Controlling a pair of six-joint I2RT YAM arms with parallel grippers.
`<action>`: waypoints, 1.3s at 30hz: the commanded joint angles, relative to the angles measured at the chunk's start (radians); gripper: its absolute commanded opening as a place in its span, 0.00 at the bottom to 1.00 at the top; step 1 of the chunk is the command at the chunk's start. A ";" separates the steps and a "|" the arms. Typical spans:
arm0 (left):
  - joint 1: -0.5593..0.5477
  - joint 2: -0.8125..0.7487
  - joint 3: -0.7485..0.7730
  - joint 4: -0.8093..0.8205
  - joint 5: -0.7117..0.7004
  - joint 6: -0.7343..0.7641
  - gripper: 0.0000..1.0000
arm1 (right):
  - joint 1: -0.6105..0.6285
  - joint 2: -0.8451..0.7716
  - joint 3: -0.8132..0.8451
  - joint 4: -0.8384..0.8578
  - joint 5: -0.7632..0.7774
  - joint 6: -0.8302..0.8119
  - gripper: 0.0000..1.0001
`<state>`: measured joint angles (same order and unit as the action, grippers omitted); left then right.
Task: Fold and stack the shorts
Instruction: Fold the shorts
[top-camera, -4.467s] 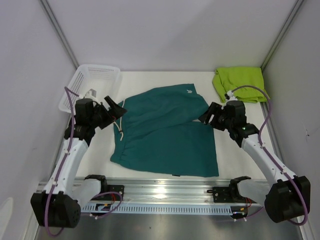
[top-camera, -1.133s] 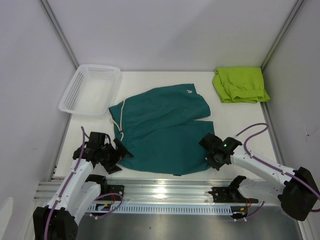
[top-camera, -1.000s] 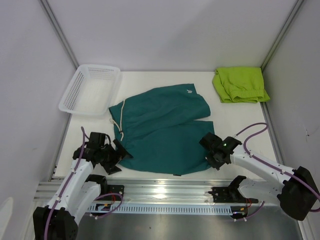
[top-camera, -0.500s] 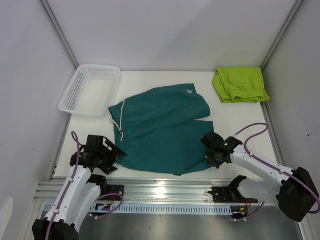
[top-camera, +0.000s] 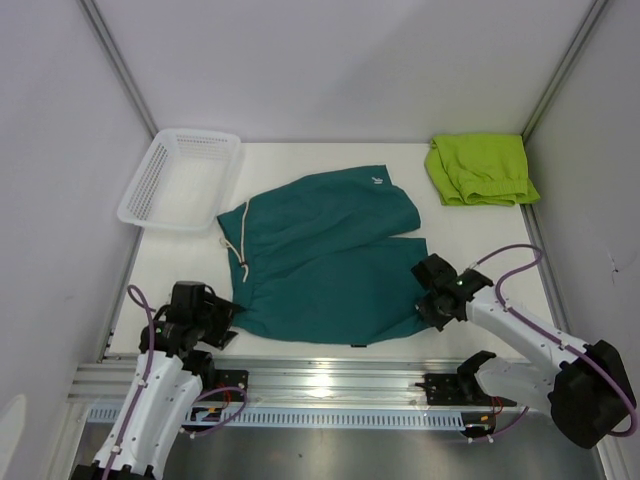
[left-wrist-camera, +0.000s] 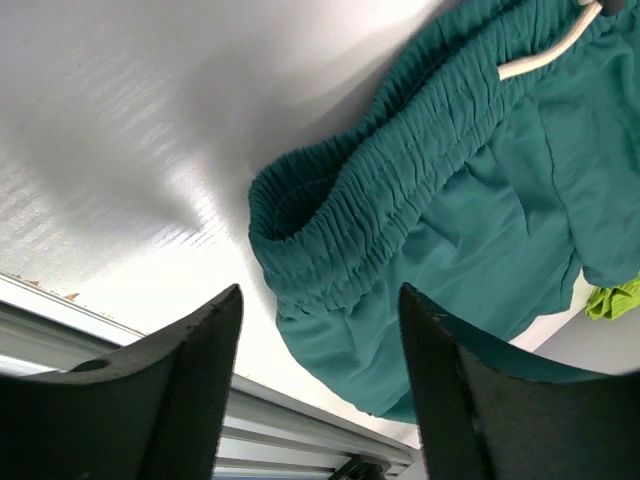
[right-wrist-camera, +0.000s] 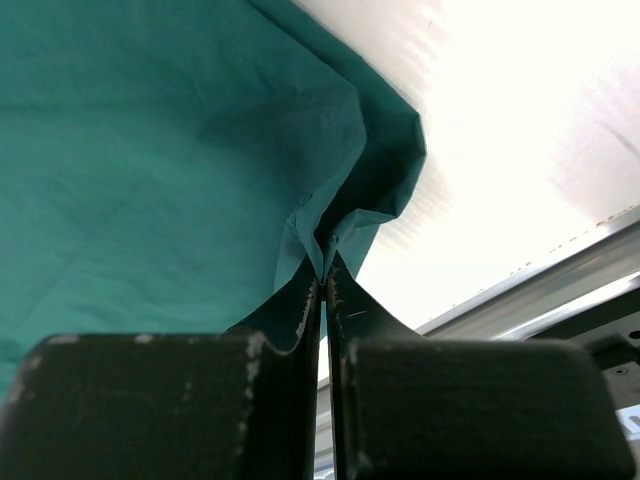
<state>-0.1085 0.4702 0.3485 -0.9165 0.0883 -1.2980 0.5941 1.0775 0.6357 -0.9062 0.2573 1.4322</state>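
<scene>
Top external view is showing the dark teal shorts (top-camera: 325, 255) lying spread flat in the middle of the table (top-camera: 470, 250), waistband toward the left with the white drawstring (top-camera: 238, 250) trailing over it. The right gripper (right-wrist-camera: 322, 272) is pinching the near right hem corner, its jaws pressed together on a peak of fabric. The left gripper (left-wrist-camera: 318, 300) is hanging just above the near waistband corner, jaws standing well apart and gripping nothing. The first fold of this pair seems to be in hand. Next, the left jaws would need to settle around that gathered waistband and close, so both arms can be lifting the near edge together. The lime green shorts (top-camera: 480, 170) are sitting bunched at the far right corner, well apart. The white mesh basket (top-camera: 150, 185) is standing at the far left, with nothing showing inside it.
</scene>
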 joint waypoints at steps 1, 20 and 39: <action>-0.002 -0.010 -0.016 0.014 -0.045 -0.072 0.65 | -0.037 -0.043 0.007 -0.026 0.023 -0.041 0.00; -0.019 0.045 -0.111 0.203 -0.028 -0.098 0.45 | -0.126 -0.085 -0.004 -0.002 -0.024 -0.131 0.00; -0.079 0.159 -0.056 0.223 -0.064 -0.072 0.00 | -0.229 -0.126 0.044 -0.076 -0.006 -0.213 0.00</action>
<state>-0.1806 0.6003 0.2501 -0.6743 0.0479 -1.3842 0.3801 0.9668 0.6437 -0.9535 0.2276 1.2427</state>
